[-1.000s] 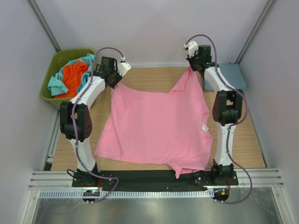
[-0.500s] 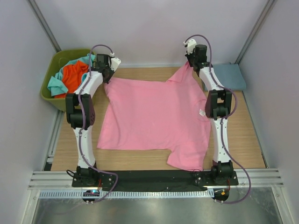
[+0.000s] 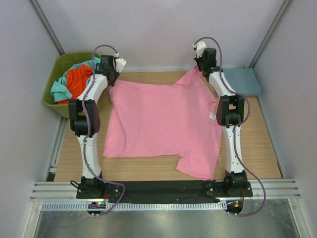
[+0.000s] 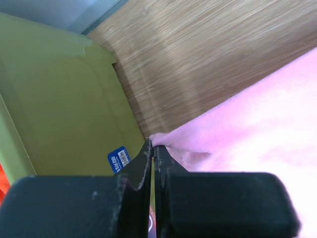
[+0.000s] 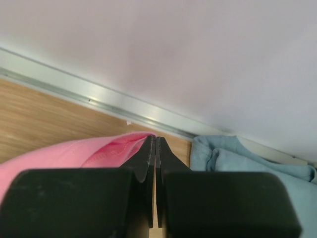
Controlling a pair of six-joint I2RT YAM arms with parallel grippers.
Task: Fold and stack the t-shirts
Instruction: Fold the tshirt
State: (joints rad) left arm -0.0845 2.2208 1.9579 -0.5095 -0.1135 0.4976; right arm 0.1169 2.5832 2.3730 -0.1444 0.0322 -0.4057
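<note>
The pink t-shirt (image 3: 158, 124) now lies slightly farther back.

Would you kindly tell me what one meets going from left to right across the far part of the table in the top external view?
green bin → orange t-shirt inside it → left gripper → pink t-shirt → right gripper → blue-grey t-shirt

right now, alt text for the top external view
A pink t-shirt lies spread on the table, far corners held by the left gripper and right gripper. Far left, an olive bin holds an orange shirt and teal shirt; far right, a blue-grey shirt.
</note>
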